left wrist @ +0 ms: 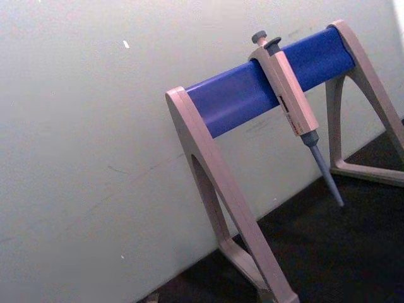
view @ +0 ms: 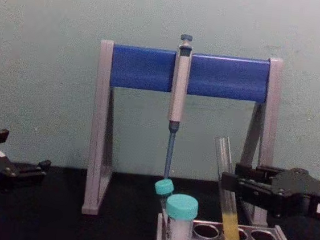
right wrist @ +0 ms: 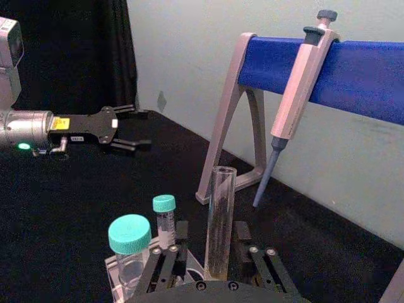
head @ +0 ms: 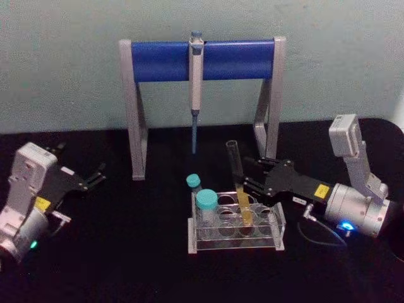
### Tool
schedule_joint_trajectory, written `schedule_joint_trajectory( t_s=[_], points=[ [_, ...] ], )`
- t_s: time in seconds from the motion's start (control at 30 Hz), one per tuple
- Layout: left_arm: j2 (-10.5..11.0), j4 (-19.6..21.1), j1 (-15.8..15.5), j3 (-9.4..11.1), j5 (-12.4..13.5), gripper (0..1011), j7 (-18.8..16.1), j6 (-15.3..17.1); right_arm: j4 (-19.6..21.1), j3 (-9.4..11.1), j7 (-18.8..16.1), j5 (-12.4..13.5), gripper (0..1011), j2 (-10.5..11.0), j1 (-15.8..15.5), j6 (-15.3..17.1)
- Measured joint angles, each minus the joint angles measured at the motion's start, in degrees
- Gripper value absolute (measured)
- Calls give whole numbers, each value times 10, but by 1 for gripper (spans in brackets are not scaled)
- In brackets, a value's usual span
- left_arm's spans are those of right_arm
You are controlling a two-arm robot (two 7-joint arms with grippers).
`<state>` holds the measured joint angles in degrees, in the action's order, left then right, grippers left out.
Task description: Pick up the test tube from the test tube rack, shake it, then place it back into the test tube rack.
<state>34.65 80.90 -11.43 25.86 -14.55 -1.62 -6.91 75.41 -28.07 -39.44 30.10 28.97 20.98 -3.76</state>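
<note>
No writing can be read on the yellow stickers. The right gripper (head: pixel 242 177) reaches in low from the right, its fingers around the tilted test tube (head: pixel 238 183), which stands in the test tube rack (head: pixel 271 235). The left gripper (head: pixel 98 177) rests released, far left.

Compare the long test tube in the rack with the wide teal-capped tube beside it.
The test tube is tall, slim, uncapped, leaning, holding yellow-orange liquid; the wide teal-capped tube is short, closed, upright, showing no coloured liquid. The right gripper is at the test tube, none at the capped one. Both sit in the test tube rack.
</note>
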Motion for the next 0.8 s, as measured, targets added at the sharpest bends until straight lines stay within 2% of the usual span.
schedule_joint_trajectory(
  t_s=[0.1,0.2,0.3,0.33,0.37,0.57,0.67,0.8],
  points=[
    [0,0,0,0,0,1001,0,0,0,0,0,0,502,0,0,0],
    [0,0,0,0,0,1001,0,0,0,0,0,0,645,0,0,0],
    [0,0,0,0,0,1001,0,0,0,0,0,1,686,0,0,0],
    [0,0,0,0,0,1001,0,0,0,0,0,1,763,0,0,0],
    [0,0,0,0,0,1001,0,0,0,0,0,1,763,0,0,0],
    [0,0,0,0,0,1001,0,0,0,0,0,1,953,0,0,-1],
    [0,0,0,0,0,1001,0,0,0,0,0,1,1000,0,0,-1],
    [0,0,0,0,0,1001,0,0,0,0,0,1,1000,0,0,-1]
  ],
)
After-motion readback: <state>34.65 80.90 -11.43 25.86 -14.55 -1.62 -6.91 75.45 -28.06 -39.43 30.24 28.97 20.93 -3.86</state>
